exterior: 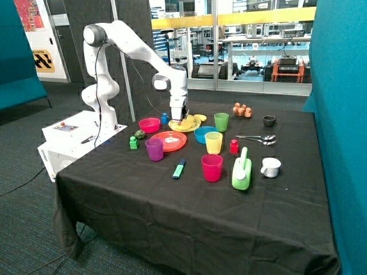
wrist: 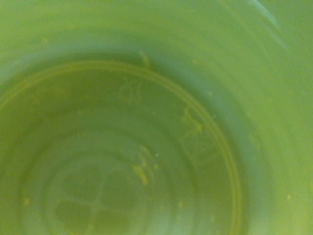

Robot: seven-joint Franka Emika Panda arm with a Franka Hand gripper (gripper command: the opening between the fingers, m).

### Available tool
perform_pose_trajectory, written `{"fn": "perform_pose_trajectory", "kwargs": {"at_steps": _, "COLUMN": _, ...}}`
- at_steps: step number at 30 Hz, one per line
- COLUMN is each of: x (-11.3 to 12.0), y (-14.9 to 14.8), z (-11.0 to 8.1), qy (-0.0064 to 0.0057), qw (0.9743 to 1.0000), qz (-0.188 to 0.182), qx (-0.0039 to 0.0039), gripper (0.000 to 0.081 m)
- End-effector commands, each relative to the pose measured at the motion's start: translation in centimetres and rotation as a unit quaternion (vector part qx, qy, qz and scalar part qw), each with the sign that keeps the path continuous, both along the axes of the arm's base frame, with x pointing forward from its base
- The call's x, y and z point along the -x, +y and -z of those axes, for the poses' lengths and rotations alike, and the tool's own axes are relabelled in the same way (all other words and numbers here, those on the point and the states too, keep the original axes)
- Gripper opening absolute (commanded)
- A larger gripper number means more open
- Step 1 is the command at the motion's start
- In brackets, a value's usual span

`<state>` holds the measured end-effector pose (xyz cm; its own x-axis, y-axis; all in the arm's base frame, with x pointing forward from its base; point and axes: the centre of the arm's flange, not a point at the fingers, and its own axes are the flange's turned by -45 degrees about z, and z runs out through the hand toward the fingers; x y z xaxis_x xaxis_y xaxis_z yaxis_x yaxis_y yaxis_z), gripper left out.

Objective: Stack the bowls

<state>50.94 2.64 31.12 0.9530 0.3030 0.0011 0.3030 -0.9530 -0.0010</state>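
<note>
The yellow bowl (exterior: 186,125) sits toward the back of the black table (exterior: 172,212). My gripper (exterior: 179,118) is lowered right onto it, at its near-left rim. In the wrist view the bowl's yellow inside (wrist: 146,147) fills the whole picture, very close. The pink bowl (exterior: 149,124) stands apart, beside the yellow one on the robot-base side. The blue bowl (exterior: 203,134) stands apart on the other side, behind the yellow cup (exterior: 213,142). All three bowls are separate. Each looks empty.
An orange plate (exterior: 169,140) lies just in front of the yellow bowl. Purple (exterior: 154,149), green (exterior: 221,121) and magenta (exterior: 211,167) cups stand around. A green marker (exterior: 179,169), a green jug (exterior: 241,172), a white cup (exterior: 270,167) and spoons (exterior: 256,138) lie nearer the front and far side.
</note>
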Motion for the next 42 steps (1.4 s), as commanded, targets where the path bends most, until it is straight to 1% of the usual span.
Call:
{"fn": "perform_pose_trajectory", "kwargs": {"at_steps": 1, "x": -0.13, "y": -0.02, "z": 0.46, "qy": 0.0004, "qw": 1.0, "qz": 0.003, "qx": 0.00064, "gripper": 0.0283}}
{"fn": "perform_pose_trajectory", "kwargs": {"at_steps": 3, "x": -0.19, "y": -0.12, "z": 0.54, "qy": 0.0004, "qw": 1.0, "qz": 0.006, "qx": 0.00064, "gripper": 0.0244}}
{"fn": "perform_pose_trajectory", "kwargs": {"at_steps": 4, "x": -0.22, "y": -0.18, "z": 0.57, "qy": 0.0004, "qw": 1.0, "qz": 0.009, "qx": 0.00064, "gripper": 0.0201}}
{"fn": "perform_pose_trajectory", "kwargs": {"at_steps": 5, "x": -0.27, "y": -0.27, "z": 0.61, "qy": 0.0004, "qw": 0.9999, "qz": 0.013, "qx": 0.00064, "gripper": 0.0112}}
{"fn": "perform_pose_trajectory", "kwargs": {"at_steps": 6, "x": -0.31, "y": -0.37, "z": 0.64, "qy": 0.0004, "qw": 0.9999, "qz": 0.016, "qx": 0.00064, "gripper": 0.0056}}
{"fn": "perform_pose_trajectory", "kwargs": {"at_steps": 7, "x": -0.34, "y": -0.46, "z": 0.67, "qy": 0.0004, "qw": 0.9998, "qz": 0.019, "qx": 0.00064, "gripper": 0.0028}}
{"fn": "perform_pose_trajectory", "kwargs": {"at_steps": 9, "x": -0.35, "y": -0.58, "z": 0.69, "qy": 0.0004, "qw": 0.9998, "qz": 0.021, "qx": 0.00064, "gripper": 0.0007}}
{"fn": "perform_pose_trajectory", "kwargs": {"at_steps": 35, "x": -0.13, "y": -0.29, "z": 0.79, "qy": 0.0004, "qw": 0.9998, "qz": 0.022, "qx": 0.00064, "gripper": 0.0}}
{"fn": "perform_pose_trajectory", "kwargs": {"at_steps": 42, "x": -0.26, "y": -0.26, "z": 0.4, "qy": 0.0004, "qw": 0.9997, "qz": 0.024, "qx": 0.00064, "gripper": 0.0}}
